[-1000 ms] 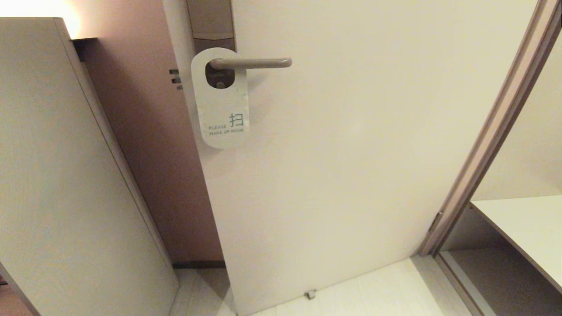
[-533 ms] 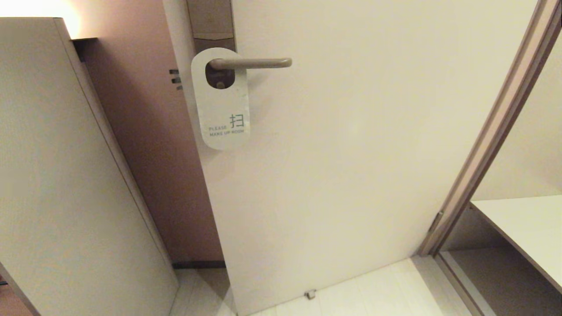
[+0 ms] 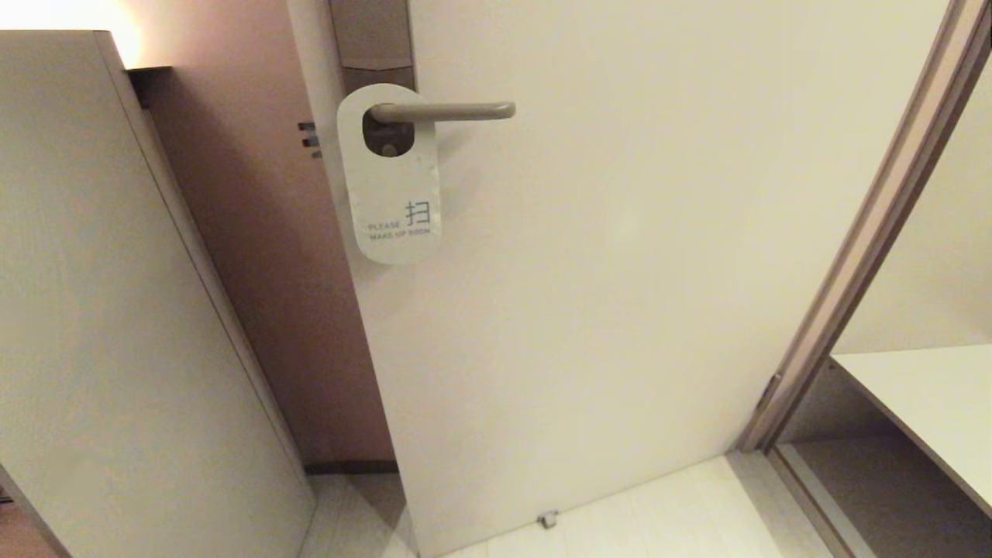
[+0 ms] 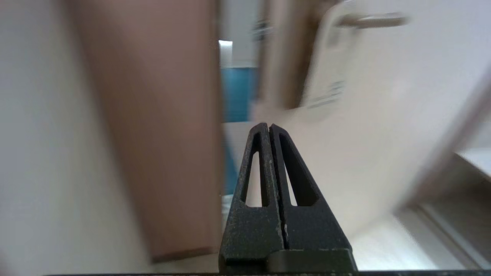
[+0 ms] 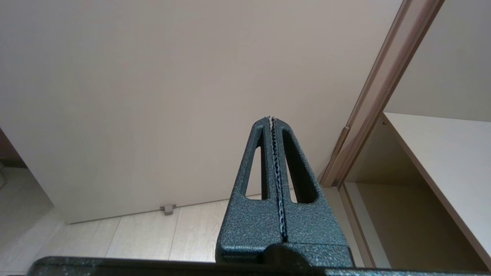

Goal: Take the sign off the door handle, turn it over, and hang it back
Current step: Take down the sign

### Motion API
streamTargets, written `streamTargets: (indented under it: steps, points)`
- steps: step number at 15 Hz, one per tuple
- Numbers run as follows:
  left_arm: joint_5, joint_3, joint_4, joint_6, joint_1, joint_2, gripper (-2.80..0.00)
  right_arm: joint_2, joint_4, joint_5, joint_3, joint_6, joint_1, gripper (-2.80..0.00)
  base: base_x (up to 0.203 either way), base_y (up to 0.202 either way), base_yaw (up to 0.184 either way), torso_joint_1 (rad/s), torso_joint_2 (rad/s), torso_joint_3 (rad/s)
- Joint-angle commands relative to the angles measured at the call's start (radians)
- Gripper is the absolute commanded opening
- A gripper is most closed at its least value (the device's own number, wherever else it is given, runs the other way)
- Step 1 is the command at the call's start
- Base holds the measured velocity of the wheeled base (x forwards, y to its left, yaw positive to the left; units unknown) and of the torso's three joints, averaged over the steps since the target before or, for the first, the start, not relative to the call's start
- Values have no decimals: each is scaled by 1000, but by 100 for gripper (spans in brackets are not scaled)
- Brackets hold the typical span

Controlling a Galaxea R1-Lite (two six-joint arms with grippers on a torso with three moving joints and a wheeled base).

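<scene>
We see the sign [image 3: 391, 194] hanging on the door handle [image 3: 449, 111], at about eleven o'clock in the head view. Its oval hole is threaded over the lever close to the tall narrow plate [image 3: 373, 46], and the card hangs flat against the pale door [image 3: 620, 271]. The white face is toward us, reading "PLEASE MAKE UP ROOM" near the rounded lower end. The lever runs level toward three o'clock and ends well clear of the card.

Neither arm shows in the head view. Our left end effector [image 4: 269, 127] has its two dark fingers pressed together with nothing between them; in the left wrist view the sign [image 4: 326, 76] and handle [image 4: 370, 20] lie up at about one o'clock, apart from the fingertips and blurred. Our right end effector [image 5: 271, 119] is likewise closed and empty, pointing at the bare lower door [image 5: 153, 96], with the door frame [image 5: 383, 88] at two o'clock.

A small stop [image 3: 548, 518] sits at the door's foot on the light floor [image 3: 659, 511].
</scene>
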Motion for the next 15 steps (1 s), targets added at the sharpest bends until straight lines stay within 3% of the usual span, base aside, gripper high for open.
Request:
streamTargets:
  steps: [1,5,10,15]
  points:
    - [-56,-57,1,-1,1,110,-280,1,0,0,0,-1,0,-280,0,0,0,0,0,0]
    - [-208,-179,-9,5,20,281,-280,1,0,0,0,-1,1,-280,0,0,0,0,0,0]
    - [-516,-199,-251,11,100,515,-280,1,0,0,0,-1,0,-280,0,0,0,0,0,0]
    - [-723,-199,-306,59,69,686,-280,1,0,0,0,-1,-1,-280,0,0,0,0,0,0]
